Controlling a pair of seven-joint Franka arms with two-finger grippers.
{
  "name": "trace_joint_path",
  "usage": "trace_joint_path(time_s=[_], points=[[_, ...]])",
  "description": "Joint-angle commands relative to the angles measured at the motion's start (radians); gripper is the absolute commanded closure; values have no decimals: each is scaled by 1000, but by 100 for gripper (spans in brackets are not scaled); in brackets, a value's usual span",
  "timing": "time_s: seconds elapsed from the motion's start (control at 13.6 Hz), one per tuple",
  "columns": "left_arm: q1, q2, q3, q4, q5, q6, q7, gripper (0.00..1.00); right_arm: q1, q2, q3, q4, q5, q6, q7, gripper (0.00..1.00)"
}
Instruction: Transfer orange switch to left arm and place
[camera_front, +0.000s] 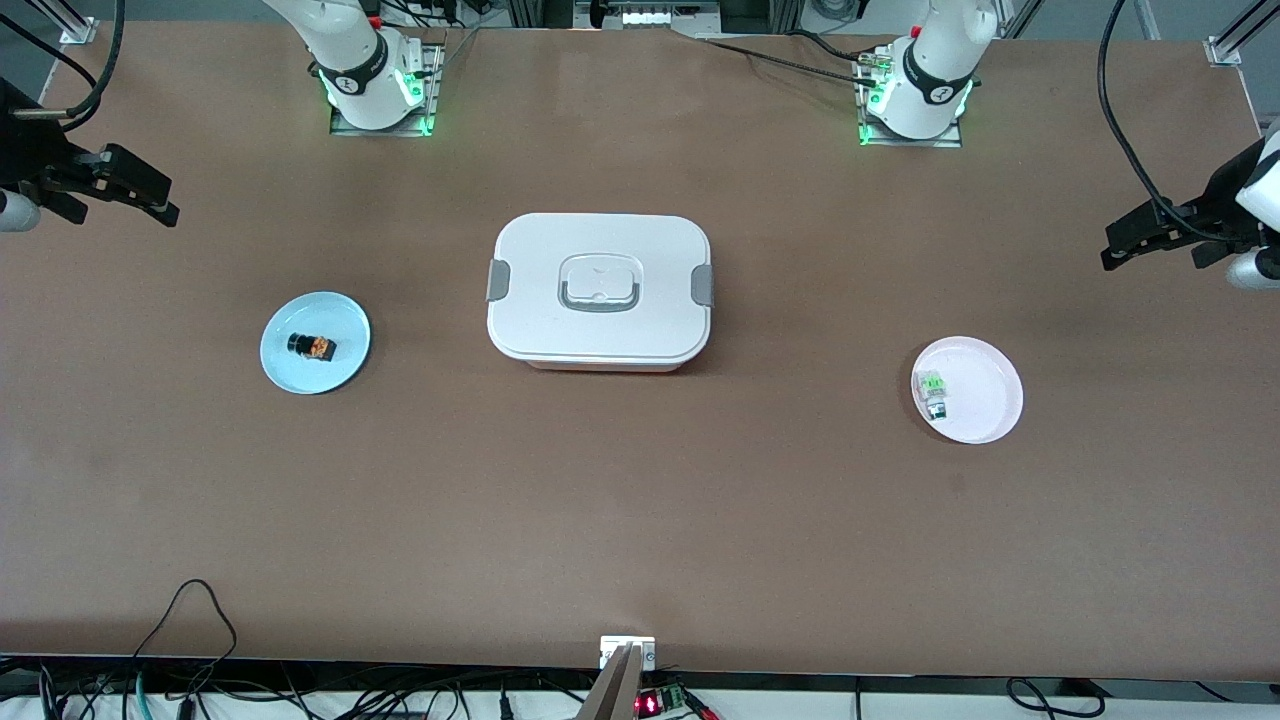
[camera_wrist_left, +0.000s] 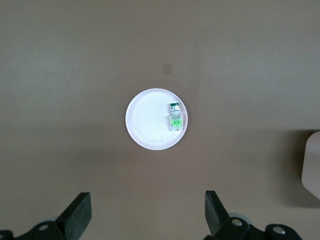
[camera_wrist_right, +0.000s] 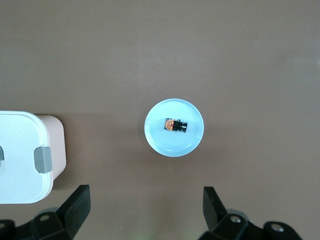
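Observation:
The orange switch lies on its side on a light blue plate toward the right arm's end of the table. The right wrist view shows the switch on that plate. The white box with grey clips stands at the table's middle, and its end shows in the right wrist view. My right gripper hangs high over the right arm's end, open and empty. My left gripper hangs high over the left arm's end, open and empty.
A green-topped component lies on a white plate toward the left arm's end, and both the component and the plate show in the left wrist view. Cables run along the table edge nearest the front camera.

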Motion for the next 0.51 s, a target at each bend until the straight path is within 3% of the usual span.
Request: trace_joint_path(time_s=[0.0,0.44], points=[[2,11,2,31,-11,-24,8,0,-9,11,12,28,-14,-23,9,0],[2,11,0,33,-11,-26,8,0,-14,13,10,28,-15,-23,9,0]])
